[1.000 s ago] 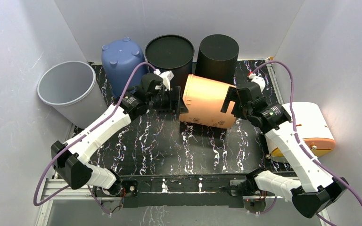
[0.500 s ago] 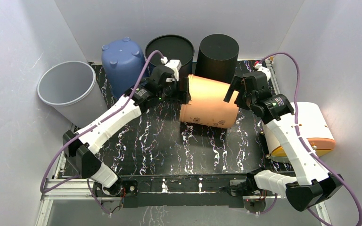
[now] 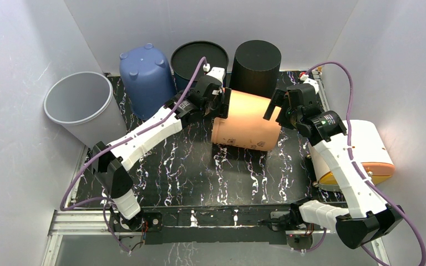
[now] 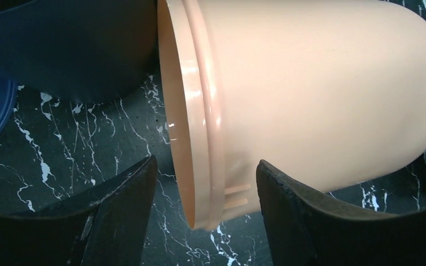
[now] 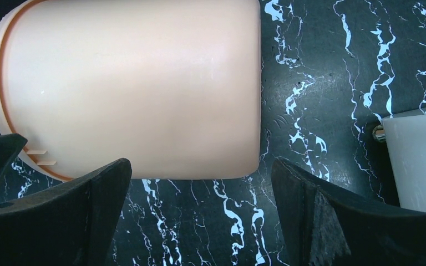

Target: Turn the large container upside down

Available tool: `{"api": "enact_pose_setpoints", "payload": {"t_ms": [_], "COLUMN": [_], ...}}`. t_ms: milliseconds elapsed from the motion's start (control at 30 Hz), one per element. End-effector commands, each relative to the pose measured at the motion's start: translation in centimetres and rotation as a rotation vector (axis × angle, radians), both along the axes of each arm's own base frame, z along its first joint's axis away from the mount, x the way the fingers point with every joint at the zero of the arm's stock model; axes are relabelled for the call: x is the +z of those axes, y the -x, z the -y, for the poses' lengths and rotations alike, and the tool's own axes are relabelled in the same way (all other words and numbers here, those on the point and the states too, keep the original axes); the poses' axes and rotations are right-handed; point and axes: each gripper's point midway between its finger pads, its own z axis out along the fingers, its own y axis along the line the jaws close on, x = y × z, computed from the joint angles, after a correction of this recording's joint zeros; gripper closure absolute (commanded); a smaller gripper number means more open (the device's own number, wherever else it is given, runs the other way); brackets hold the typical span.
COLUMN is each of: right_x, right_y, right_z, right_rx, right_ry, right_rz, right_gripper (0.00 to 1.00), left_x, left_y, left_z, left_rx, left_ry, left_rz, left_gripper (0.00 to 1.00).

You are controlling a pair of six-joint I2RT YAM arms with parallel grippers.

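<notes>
The glossy, peach, cylindrical container [image 4: 321, 94] has its ridged rim ungripped between the parted jaws of the left pincer [image 4: 206, 164]. The right pincer [image 5: 201, 164] gapes wide and empty.

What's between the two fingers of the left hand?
The left hand is open, straddling the rim of the peach container, which lies on its side. The left wrist view shows it.

Black marbled tabletop [image 3: 199, 172], white walls [image 3: 28, 50]

No lettering or number is legible anywhere.
</notes>
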Motion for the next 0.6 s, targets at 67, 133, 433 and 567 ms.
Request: {"api": "enact_pose_setpoints", "payload": {"t_ms": [67,133,433,567], "right_x": [2.0,1.8,-0.3,-1.0], "right_y": [-0.4,-0.4,-1.2,-2.7], "right_z": [0.3,0.3,1.0,2.1], "right_rx": [0.003,0.003,0.030,0.051], "right_ry": [-0.010,-0.010,-0.051,-0.167], "right_rz": [0.079,0.077,0.044,0.043], "right_gripper": [0.02,0.02,0.02,0.02], "left_x": [1.4,0.8,-0.4,-0.5], "left_y": [-1.2,-1.0,-0.3,0.0], "left_z": [0.0,0.2,0.7,0.6], "left_rx": [0.008,-0.005,-0.035,-0.038], "left_ry": [-0.014,-0.016,0.003,0.014], "left_rz": [0.059,0.044,0.004,-0.002], "left_gripper": [0.39,0.43,0.76,0.84]}}
